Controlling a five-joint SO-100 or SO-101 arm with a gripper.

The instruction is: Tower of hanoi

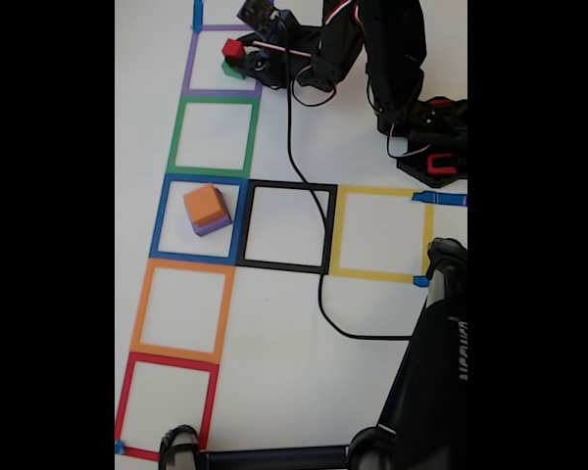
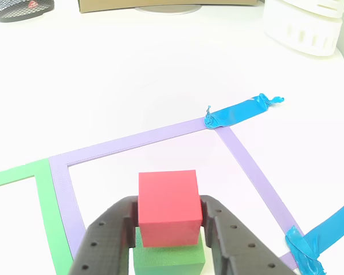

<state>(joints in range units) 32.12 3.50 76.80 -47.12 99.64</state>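
In the fixed view, your arm (image 1: 372,59) reached from the upper right toward the purple tape square (image 1: 220,61) at the top of the column of outlines. The gripper (image 1: 243,57) sat over that square with the red cube (image 1: 233,48) at its tip and a sliver of the green cube (image 1: 232,70) just below it. Well apart, in the blue tape square (image 1: 198,218), the orange cube (image 1: 205,205) rested on top of the purple cube (image 1: 214,225). A black cable (image 1: 314,196) ran down across the black tape square (image 1: 287,226).

In the other view, you had the two dark fingers (image 2: 106,232) closed against the sides of the red cube (image 2: 168,206), one on each side, clamping it. That cube stood directly on the green cube (image 2: 167,258), which was a little wider. Both lay inside the purple tape square (image 2: 160,136), whose far corner was pinned with blue tape (image 2: 241,112).
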